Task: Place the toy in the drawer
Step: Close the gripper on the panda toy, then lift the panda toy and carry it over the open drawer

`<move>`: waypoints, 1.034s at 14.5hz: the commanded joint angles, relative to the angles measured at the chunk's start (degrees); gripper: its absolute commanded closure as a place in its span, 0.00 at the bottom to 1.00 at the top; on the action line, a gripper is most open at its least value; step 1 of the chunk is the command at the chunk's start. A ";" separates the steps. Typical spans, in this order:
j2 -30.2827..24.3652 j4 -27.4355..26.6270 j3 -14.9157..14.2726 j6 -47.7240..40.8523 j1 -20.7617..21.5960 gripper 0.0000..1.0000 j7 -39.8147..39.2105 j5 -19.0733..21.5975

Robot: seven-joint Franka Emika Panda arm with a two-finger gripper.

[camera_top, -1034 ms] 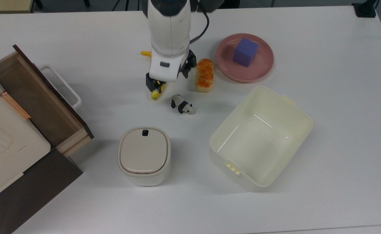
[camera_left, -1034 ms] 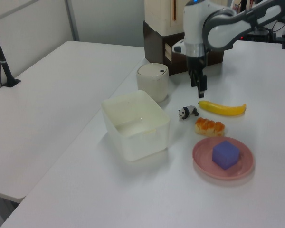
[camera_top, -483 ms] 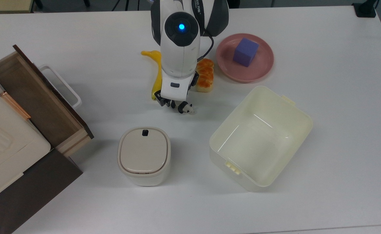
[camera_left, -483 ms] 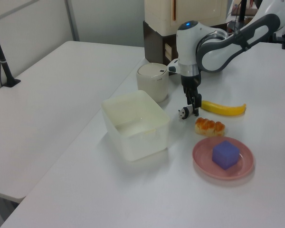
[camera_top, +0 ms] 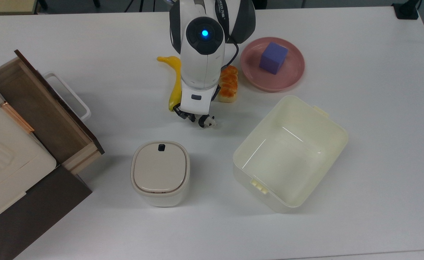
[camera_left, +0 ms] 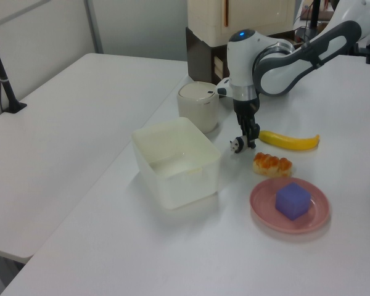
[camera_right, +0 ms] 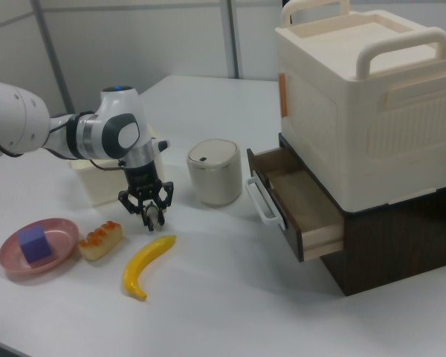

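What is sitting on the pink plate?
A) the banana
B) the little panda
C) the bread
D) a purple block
D: a purple block sits on the pink plate, while the banana, bread and panda are all on the white table.

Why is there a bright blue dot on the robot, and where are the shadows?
In the top view a small blue light glows on the arm; the left view shows it too. In the top view, soft grey shadows lie beside the cream bin and lidded pot, and thin glints shine inside the bin.
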 commanded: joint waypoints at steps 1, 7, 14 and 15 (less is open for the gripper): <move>-3.53 0.58 -0.33 -0.75 -0.24 0.78 -0.43 -0.64; -7.32 6.37 -4.19 -6.30 -1.12 0.78 -0.25 -2.74; -6.71 12.97 -8.77 -4.46 -5.15 0.78 -0.96 -11.80; -6.71 12.98 -8.86 -2.71 -6.20 0.78 -0.96 -12.41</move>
